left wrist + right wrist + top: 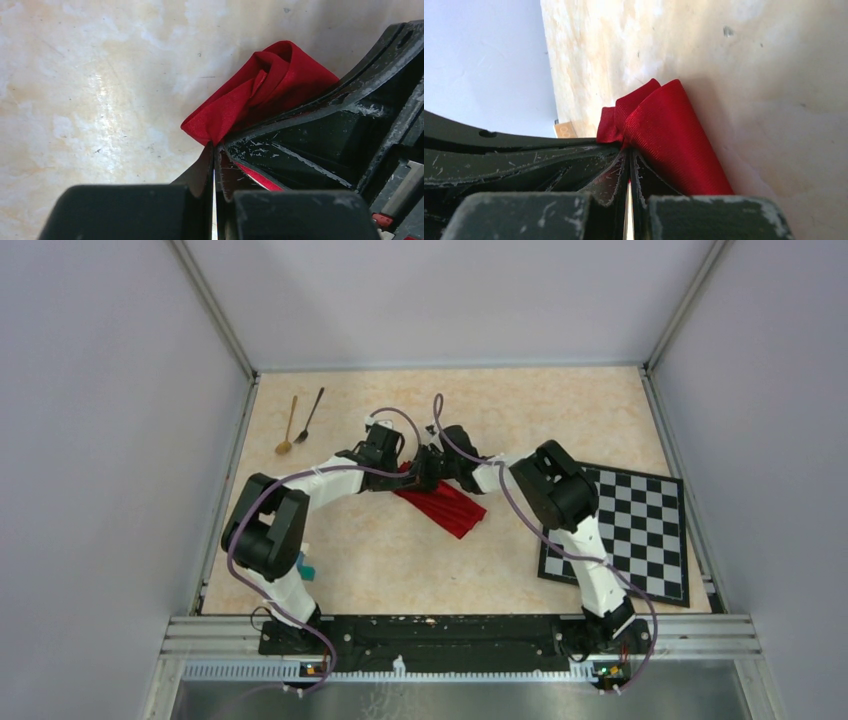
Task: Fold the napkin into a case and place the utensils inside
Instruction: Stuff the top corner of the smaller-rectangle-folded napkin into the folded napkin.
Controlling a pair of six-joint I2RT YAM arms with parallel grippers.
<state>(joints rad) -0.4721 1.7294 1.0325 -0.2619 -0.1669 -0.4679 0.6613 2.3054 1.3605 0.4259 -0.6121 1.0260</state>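
Tabletop (400, 560); napkin (452, 506) under left gripper (214, 150), right gripper (629, 155)

Napkin (447, 504) upper end hidden under left gripper (404, 470) and right gripper (428, 474). Teal block (306, 568) mostly behind left arm (268, 528). Right arm (590, 565) covers chequered mat (645, 525) left edge. Fingers (199, 172) block napkin's near part. Gold spoon (289, 426), black fork (311, 415): detail too small.

Bright, even light from above fills the top view; the arms (330, 478) lay only faint shadows on the bench (560, 410). Glare whitens the bench in the left wrist view. The napkin (669, 135) throws a soft shadow in the right wrist view.
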